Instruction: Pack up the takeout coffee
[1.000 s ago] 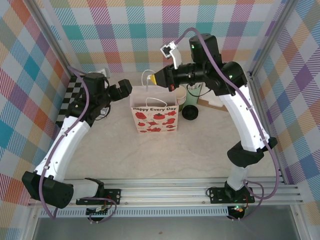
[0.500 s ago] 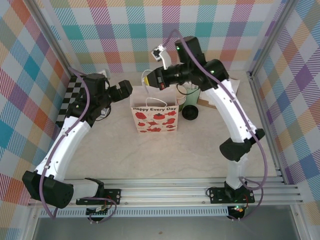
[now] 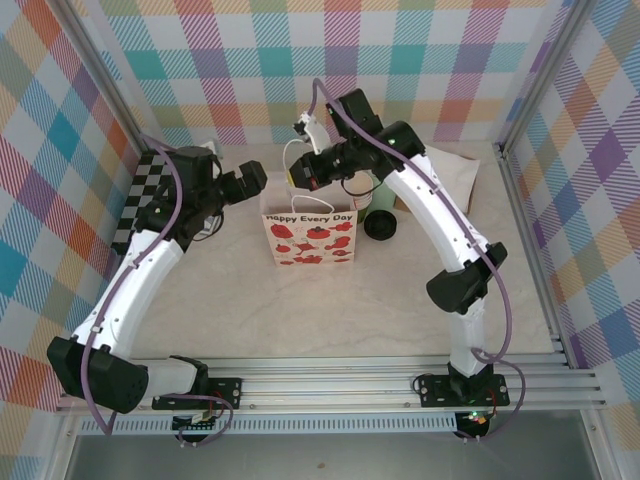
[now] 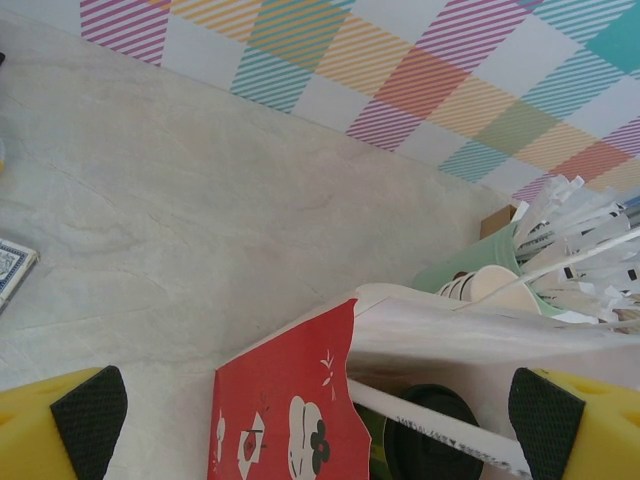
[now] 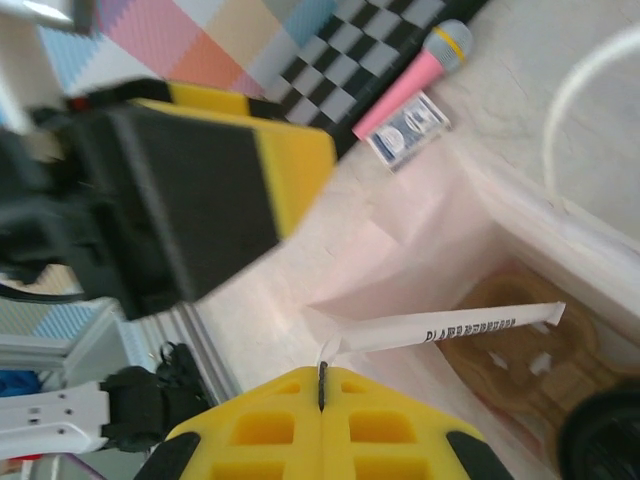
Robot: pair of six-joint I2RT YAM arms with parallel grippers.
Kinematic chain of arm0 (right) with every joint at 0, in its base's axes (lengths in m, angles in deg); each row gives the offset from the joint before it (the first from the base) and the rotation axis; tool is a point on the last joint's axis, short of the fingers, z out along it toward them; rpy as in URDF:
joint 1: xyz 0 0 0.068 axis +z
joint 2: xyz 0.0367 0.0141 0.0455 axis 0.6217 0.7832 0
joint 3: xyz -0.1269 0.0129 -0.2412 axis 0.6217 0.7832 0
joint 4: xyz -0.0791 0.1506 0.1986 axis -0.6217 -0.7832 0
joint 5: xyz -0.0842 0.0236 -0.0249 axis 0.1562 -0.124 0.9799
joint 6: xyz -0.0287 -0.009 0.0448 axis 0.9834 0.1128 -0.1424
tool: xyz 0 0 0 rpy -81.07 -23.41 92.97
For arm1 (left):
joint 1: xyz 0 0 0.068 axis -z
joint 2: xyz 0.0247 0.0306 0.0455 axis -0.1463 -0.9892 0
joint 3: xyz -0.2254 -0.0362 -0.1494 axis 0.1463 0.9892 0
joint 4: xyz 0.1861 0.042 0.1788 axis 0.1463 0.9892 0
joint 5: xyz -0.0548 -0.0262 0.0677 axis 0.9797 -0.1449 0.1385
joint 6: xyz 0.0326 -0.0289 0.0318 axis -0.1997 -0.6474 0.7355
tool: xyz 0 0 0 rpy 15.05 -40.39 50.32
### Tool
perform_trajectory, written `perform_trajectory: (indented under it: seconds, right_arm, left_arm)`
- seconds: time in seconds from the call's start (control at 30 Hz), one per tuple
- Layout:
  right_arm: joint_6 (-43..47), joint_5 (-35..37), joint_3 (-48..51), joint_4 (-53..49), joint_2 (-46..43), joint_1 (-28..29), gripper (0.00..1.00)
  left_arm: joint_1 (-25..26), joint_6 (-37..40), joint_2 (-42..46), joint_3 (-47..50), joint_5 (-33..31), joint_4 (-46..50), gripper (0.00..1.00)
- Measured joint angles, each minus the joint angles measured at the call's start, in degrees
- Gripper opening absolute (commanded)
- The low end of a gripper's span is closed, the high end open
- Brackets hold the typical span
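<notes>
Inside bag (image 3: 310,240), black-lidded takeout coffee (image 3: 380,227), left fingers (image 4: 88,420) released, right fingers (image 5: 270,432) pinching stick (image 5: 450,325)

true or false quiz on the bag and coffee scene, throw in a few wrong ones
1. The takeout coffee is still outside the paper bag. False: it stands inside the bag.
2. The left gripper is open. True.
3. The right gripper is open wide. False: it is shut, over the bag's mouth.
4. The bag stands upright. True.
</notes>
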Motion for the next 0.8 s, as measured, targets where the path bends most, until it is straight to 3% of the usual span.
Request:
perform_trajectory:
  seconds: [0.47,0.8]
  right_arm:
    - [3.7,9.3,0.8,-4.6,0.2,-0.6,0.02]
    - [2.4,-2.1,-4.6,-2.9,5.4,-0.7,0.01]
  left_arm:
    - [0.0,0.0,-0.3,0.0,0.8,0.0,1.00]
    - [0.0,-0.4,-1.1,0.0,1.7,-0.2,1.00]
